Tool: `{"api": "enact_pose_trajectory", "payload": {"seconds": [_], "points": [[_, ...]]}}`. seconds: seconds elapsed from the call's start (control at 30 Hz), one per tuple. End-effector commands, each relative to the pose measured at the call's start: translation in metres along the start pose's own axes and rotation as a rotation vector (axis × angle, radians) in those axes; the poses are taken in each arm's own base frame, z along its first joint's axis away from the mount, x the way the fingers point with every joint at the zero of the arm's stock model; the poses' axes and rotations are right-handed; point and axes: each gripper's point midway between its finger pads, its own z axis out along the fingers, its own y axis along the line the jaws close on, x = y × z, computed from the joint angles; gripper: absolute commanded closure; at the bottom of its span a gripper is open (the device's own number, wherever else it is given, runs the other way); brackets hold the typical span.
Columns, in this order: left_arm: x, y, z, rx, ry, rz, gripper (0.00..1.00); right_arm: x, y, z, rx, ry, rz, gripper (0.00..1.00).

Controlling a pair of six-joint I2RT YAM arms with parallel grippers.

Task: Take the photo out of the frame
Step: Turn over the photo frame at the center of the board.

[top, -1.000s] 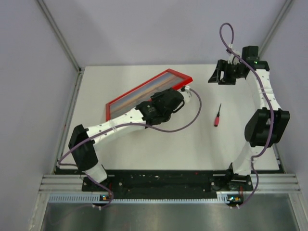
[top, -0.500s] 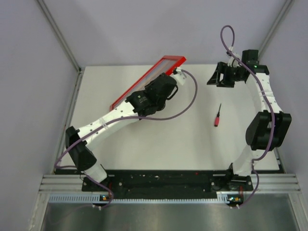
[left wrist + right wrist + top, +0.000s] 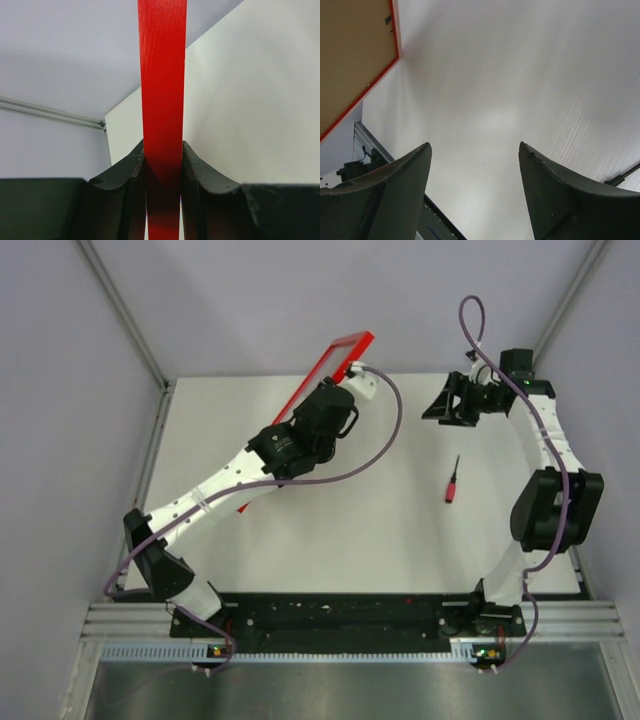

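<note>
My left gripper (image 3: 318,398) is shut on the long edge of the red frame (image 3: 330,365) and holds it tilted up on edge at the table's back left. In the left wrist view the frame's red edge (image 3: 161,90) runs straight up between my two fingers (image 3: 200,172). The right wrist view shows the frame's brown back with its red rim (image 3: 350,55) at the upper left. The photo is hidden. My right gripper (image 3: 440,405) is open and empty at the back right, apart from the frame; its jaws stand wide apart over bare table (image 3: 475,145).
A small red-handled screwdriver (image 3: 452,480) lies on the white table (image 3: 400,530) right of centre. Grey walls close in the back and both sides. A black rail (image 3: 340,615) with the arm bases runs along the near edge.
My left arm has lifted and turned the frame somewhat more steeply on edge, moving it toward the back. The right gripper has barely moved.
</note>
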Motion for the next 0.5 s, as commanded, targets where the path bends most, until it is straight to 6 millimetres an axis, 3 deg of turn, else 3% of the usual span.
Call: {"api": "enact_pose_trajectory", "payload": {"seconds": [0.0,0.27,0.47], "points": [[-0.035,0.081,-0.029,-0.191,-0.130,-0.210,1.00,-0.006,0.011,0.002,-0.098,-0.012,-0.009,0.29],[-0.046,0.115,-0.047,-0.214,-0.179,-0.261,1.00,-0.006,0.017,0.018,-0.153,0.001,-0.010,0.28],[-0.052,0.120,-0.057,-0.164,-0.204,-0.284,1.00,-0.013,0.025,0.045,-0.188,0.008,-0.035,0.27]]}}
